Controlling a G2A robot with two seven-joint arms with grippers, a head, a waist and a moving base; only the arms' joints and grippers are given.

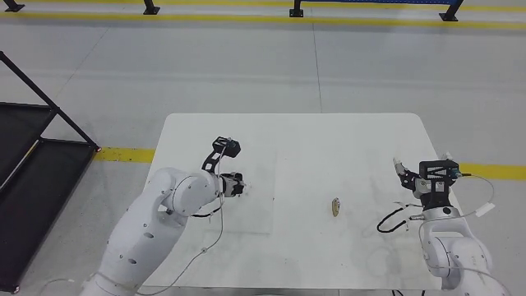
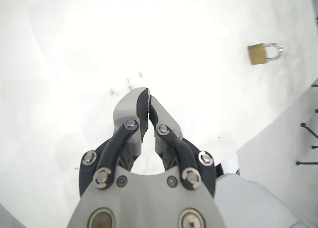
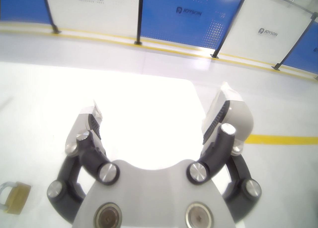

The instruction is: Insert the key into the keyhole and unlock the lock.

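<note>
A small brass padlock (image 1: 336, 206) with a silver shackle lies flat on the white table (image 1: 329, 148), right of centre. My left gripper (image 1: 238, 185) is low over the table's left half, well to the left of the padlock (image 2: 259, 53). It (image 2: 149, 94) is shut on a thin metal key (image 2: 149, 93), of which only a sliver shows between the pads. My right gripper (image 1: 423, 164) hovers near the table's right edge, open and holding nothing. The padlock (image 3: 16, 200) lies off to one side of that gripper (image 3: 161, 99).
A black cable (image 1: 394, 218) loops on the table beside the right arm. A black metal rack (image 1: 33, 156) stands on the floor left of the table. Blue and white barrier panels (image 3: 159, 2) line the far side of the floor.
</note>
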